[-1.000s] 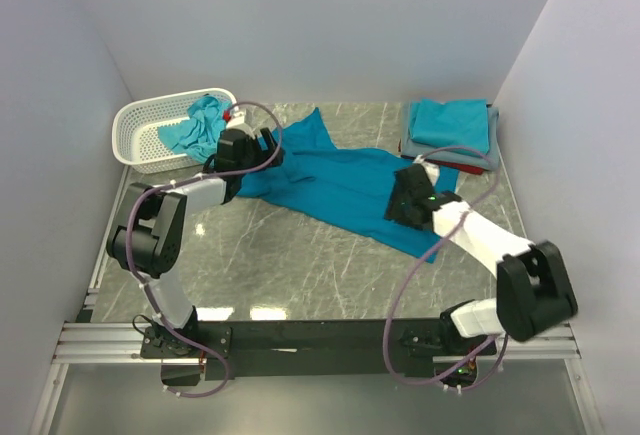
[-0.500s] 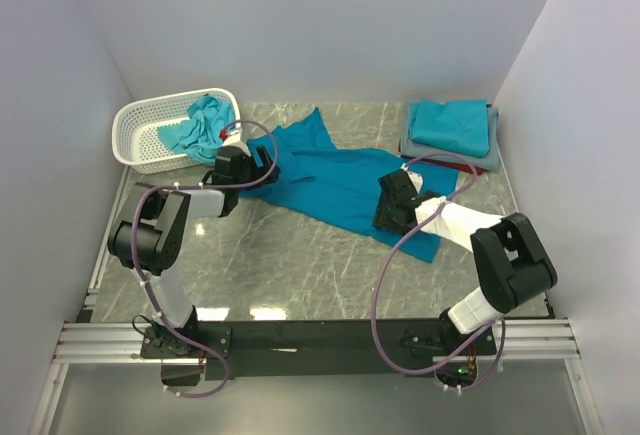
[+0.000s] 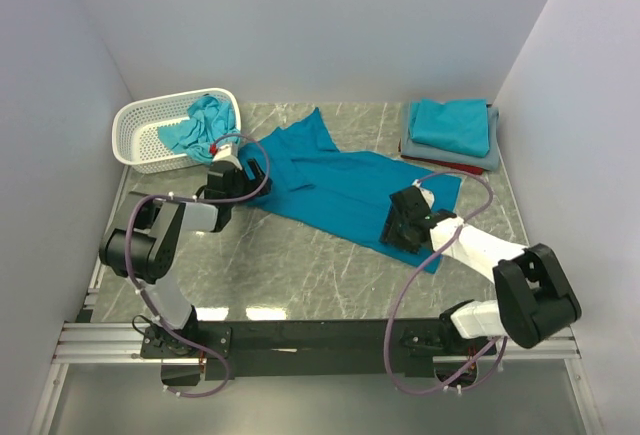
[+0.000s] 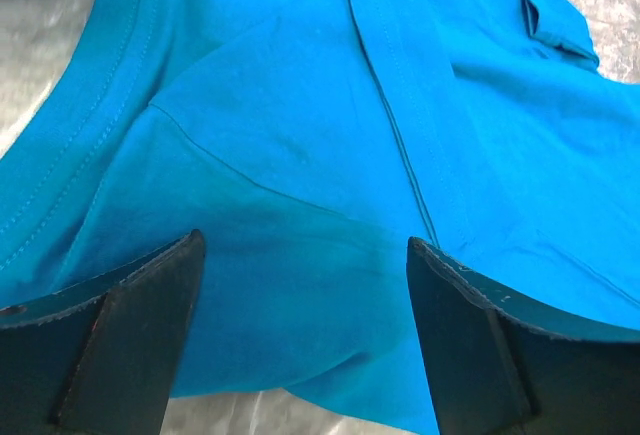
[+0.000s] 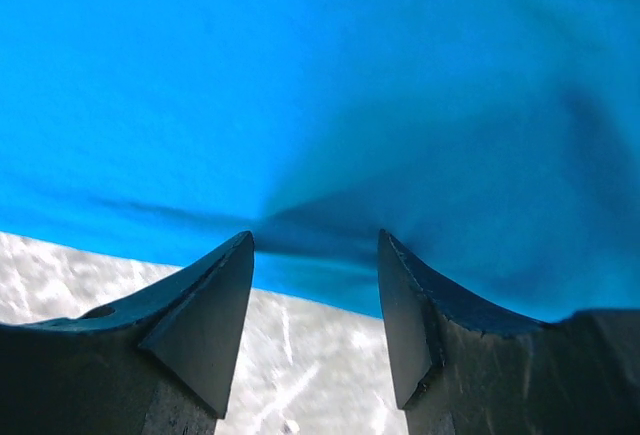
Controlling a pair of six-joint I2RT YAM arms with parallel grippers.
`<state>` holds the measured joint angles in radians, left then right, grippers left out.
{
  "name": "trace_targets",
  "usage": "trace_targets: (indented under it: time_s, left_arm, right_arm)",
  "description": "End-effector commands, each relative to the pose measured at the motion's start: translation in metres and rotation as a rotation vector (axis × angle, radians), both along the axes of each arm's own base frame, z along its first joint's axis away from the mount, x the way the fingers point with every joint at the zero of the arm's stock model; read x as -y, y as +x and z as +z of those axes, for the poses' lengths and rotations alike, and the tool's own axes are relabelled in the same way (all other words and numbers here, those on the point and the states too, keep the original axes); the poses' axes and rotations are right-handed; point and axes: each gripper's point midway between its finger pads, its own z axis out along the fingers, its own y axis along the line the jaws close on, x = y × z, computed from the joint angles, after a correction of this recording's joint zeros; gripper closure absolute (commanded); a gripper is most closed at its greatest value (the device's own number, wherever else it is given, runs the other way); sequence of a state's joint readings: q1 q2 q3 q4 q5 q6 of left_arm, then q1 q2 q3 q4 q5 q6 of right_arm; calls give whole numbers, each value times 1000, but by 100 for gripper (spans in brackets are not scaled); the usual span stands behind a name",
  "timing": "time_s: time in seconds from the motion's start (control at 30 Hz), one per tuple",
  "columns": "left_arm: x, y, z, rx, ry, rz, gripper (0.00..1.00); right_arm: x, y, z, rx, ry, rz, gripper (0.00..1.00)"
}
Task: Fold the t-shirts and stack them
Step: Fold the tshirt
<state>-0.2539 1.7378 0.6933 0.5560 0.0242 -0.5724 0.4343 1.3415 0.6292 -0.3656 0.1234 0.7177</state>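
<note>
A teal-blue t-shirt [image 3: 330, 180] lies spread, partly wrinkled, across the middle of the table. My left gripper [image 3: 245, 170] sits low over its left end, jaws wide open, with a seam and neckline between the fingers in the left wrist view [image 4: 305, 245]. My right gripper [image 3: 405, 223] is at the shirt's near right edge, open, its fingertips [image 5: 240, 255] just at the hem, where the cloth [image 5: 320, 105] puckers. A stack of folded t-shirts [image 3: 450, 127] lies at the back right, teal on top, grey and red beneath.
A white lattice basket [image 3: 145, 125] stands at the back left with a crumpled turquoise shirt [image 3: 205, 120] in it. White walls close in the table on three sides. Bare marble shows in front of the shirt [image 3: 300, 255].
My right gripper has drawn back toward the near right, to the shirt's edge. My left gripper has edged nearer and lower over the shirt's left end. The shirt lies a bit flatter.
</note>
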Motion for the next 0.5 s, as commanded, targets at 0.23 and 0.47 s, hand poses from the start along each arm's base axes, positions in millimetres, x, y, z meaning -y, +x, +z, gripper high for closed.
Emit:
trace_targets:
  time_s: [0.23,0.47]
  left_arm:
    - [-10,-28,11,-8,-30,42,12]
    - [-18,-44,39,51,-20,74,12]
  right_arm:
    - [24,-42,1,-48,-3,-43,39]
    - [30,-30,34,27,-45,-38,39]
